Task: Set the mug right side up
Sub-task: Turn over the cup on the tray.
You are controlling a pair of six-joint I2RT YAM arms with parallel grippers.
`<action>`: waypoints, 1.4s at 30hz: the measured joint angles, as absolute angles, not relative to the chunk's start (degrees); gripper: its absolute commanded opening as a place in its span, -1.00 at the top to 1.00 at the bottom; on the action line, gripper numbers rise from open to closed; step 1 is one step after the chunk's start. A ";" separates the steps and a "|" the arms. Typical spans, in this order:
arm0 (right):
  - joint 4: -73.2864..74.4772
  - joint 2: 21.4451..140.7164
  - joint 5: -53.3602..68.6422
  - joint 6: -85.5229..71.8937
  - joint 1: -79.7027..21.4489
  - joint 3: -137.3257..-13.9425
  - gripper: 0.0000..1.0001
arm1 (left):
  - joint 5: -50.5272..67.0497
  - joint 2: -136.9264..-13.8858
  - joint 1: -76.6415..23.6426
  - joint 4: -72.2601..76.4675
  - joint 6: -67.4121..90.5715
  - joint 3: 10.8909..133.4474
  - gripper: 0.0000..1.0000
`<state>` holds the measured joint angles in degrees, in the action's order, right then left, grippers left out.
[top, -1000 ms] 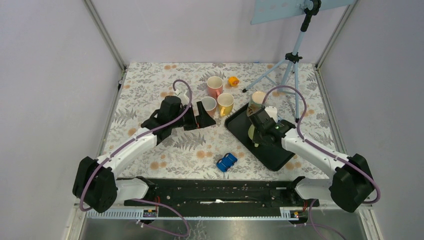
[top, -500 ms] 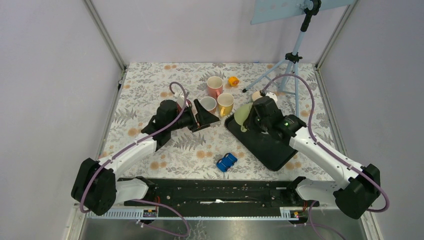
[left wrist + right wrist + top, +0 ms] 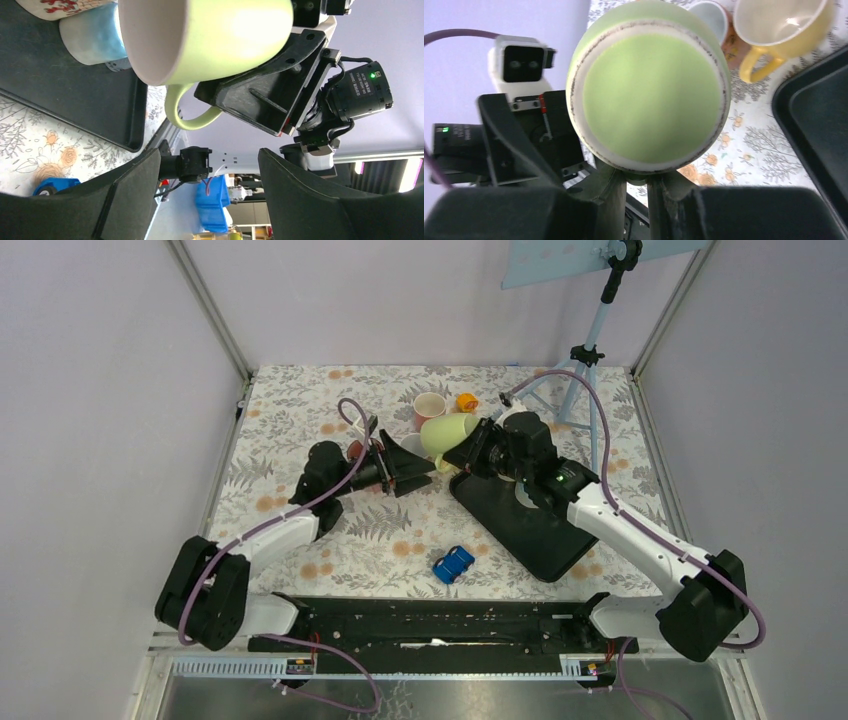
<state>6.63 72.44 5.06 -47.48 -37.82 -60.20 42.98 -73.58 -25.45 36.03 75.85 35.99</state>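
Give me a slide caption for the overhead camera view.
Right pincer holds the green mug tipped sideways, mouth toward the open left pincer.

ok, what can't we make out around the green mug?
Right wrist: green mug shows only its base; where the right hand pinches it is hidden beneath it.
Top view: same grip hidden by the black fingers.
Left wrist: mug's upper side cut off by top edge.

Layout, viewed from above. The mug (image 3: 450,432) lies on its side above the counter (image 3: 300,410), with the left hand (image 3: 408,466) to its left and the right hand (image 3: 478,448) to its right. The tray (image 3: 545,540) lies right of centre, and a toy car (image 3: 453,563) sits near the front, left of the tray. A second mug (image 3: 429,405) and a small piece (image 3: 466,401) stand behind. The tripod (image 3: 585,355) stands at far right.
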 measured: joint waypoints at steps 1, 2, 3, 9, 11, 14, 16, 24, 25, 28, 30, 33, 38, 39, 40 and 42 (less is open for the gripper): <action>5.76 72.62 5.76 -47.90 -37.82 -60.20 1.00 | 43.55 -74.35 -25.32 37.87 77.17 35.73 -0.41; 4.75 72.73 6.55 -48.27 -37.82 -60.20 1.00 | 44.05 -75.20 -25.19 39.99 78.56 35.38 -0.38; 3.90 72.82 7.27 -48.71 -37.82 -60.20 1.00 | 44.45 -75.83 -25.17 41.30 79.61 35.11 -0.35; -0.67 72.93 11.40 -51.27 -37.82 -60.18 1.00 | 46.44 -79.75 -25.04 50.30 85.97 34.09 -0.19; -1.98 72.93 12.84 -51.92 -37.82 -60.10 1.00 | 47.07 -80.58 -25.04 53.15 87.85 34.09 -0.16; -5.08 72.93 14.96 -53.08 -37.82 -59.13 1.00 | 47.75 -81.21 -24.99 56.49 90.35 34.09 -0.11; -6.83 72.93 15.99 -53.80 -37.82 -58.28 1.00 | 47.83 -81.62 -24.99 59.05 92.31 34.09 -0.05; -12.71 73.14 18.17 -56.10 -37.82 -55.55 1.00 | 47.75 -83.20 -24.91 66.72 98.63 34.09 0.22; -13.21 73.14 18.22 -56.40 -37.82 -55.48 1.00 | 47.79 -83.29 -24.84 67.09 98.96 34.09 0.26; -14.76 73.17 18.63 -56.97 -37.80 -55.35 1.00 | 47.77 -83.37 -24.71 67.92 99.70 34.09 0.38; -15.92 73.30 19.11 -57.47 -37.78 -55.13 1.00 | 47.75 -83.40 -24.64 68.79 100.40 34.09 0.38; -17.26 73.47 19.40 -57.95 -37.76 -54.92 1.00 | 47.70 -83.53 -24.49 69.93 101.21 34.09 0.36; -18.87 74.04 19.66 -58.41 -37.78 -54.54 1.00 | 47.90 -84.77 -24.49 72.93 103.00 34.09 0.23; -19.18 74.24 19.70 -58.67 -37.78 -54.43 1.00 | 47.90 -84.97 -24.51 73.45 103.42 34.09 0.23; -19.42 74.35 19.73 -58.89 -37.78 -54.33 1.00 | 47.90 -85.23 -24.51 73.93 103.81 34.09 0.24; -20.12 74.48 19.84 -59.31 -37.78 -54.02 1.00 | 47.97 -85.47 -24.56 74.50 104.36 34.09 0.28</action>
<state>-20.12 74.48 19.84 -59.31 -37.78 -54.02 47.97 -85.47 -24.56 74.50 104.36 34.09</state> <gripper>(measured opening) 0.240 0.383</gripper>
